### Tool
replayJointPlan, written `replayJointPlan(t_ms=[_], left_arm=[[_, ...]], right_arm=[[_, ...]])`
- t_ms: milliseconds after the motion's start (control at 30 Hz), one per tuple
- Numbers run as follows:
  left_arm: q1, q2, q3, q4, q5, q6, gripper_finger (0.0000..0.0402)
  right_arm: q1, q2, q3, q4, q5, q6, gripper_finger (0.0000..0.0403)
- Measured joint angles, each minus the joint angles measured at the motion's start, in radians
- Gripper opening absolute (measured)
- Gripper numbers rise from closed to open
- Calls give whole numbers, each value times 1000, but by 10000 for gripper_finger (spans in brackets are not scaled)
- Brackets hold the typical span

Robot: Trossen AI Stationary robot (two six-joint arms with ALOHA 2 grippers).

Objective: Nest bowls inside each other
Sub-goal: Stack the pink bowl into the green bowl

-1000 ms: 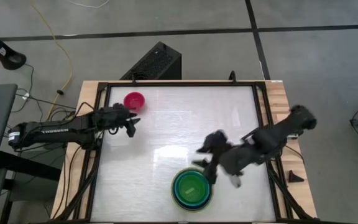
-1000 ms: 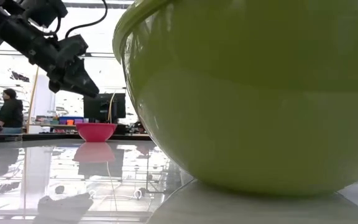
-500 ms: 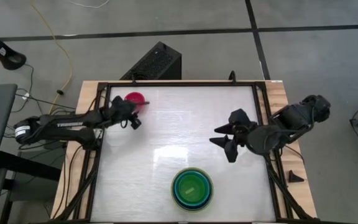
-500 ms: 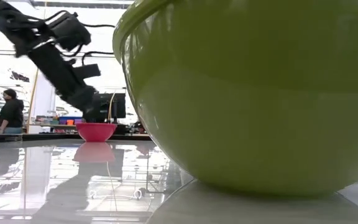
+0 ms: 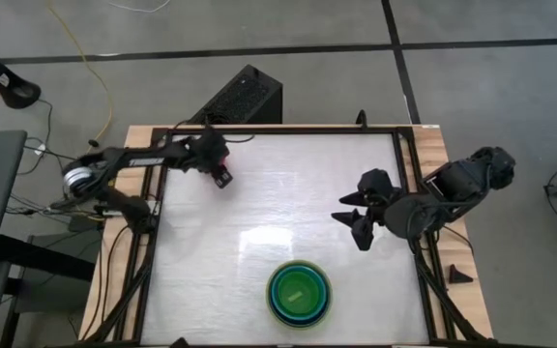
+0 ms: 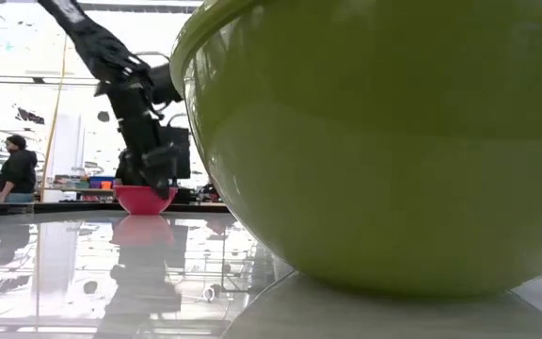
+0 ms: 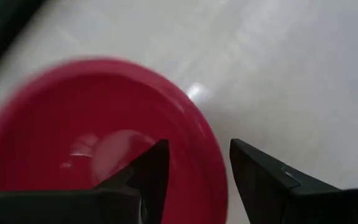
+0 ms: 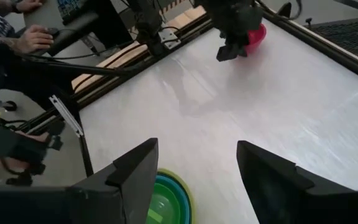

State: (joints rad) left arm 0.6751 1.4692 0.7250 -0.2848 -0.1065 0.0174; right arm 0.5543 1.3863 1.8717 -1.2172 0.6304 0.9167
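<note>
The magenta-pink bowl stands on its base at the table's far left, also seen in the low view and the right wrist view. My left gripper hangs over it, open and pointing steeply down. One finger is inside the bowl and the other outside its rim. The other bowls sit nested in a stack: a large lime green one outermost, then blue and teal rings, then a small lime green one. My right gripper hovers open, high at the table's right. My left gripper comes from above, slanting, with its fingers on either side of the pink bowl's rim on the side toward the table's middle. Whether either finger touches the rim, I cannot tell. The bowl stands upright on the table.
The white table top lies bare between the pink bowl and the stack. A black frame runs round the table. People sit beyond the table's left side, and a hand shows there. A black box stands behind the far edge.
My left gripper has swung toward the table's far edge, tipped downward and sunk over the pink bowl, which has stayed in place. My right gripper has drawn back from the stack toward the right and far side, rising, then kept still.
</note>
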Motion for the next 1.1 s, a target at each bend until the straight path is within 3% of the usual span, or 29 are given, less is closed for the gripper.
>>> replayJointPlan(t_ms=[167,367,533,700,933,1100], left_arm=[[32,120,89,-86,120,-9,136],[-1,109,138,-98,334,-35,16],[-87,11,141,-93,557,-144,5],[-261,-124,145,49,730,-290,3],[-573,-228,145,427,721,-561,2],[-764,-208,146,589,595,-632,1]], right_arm=[[1,-7,0,-6,0,2,255],[1,-19,0,-33,10,13,255],[0,-26,0,-103,71,32,255],[-2,-36,0,-159,127,64,255],[-2,-36,0,-271,165,139,255],[2,-44,0,-345,203,199,255]])
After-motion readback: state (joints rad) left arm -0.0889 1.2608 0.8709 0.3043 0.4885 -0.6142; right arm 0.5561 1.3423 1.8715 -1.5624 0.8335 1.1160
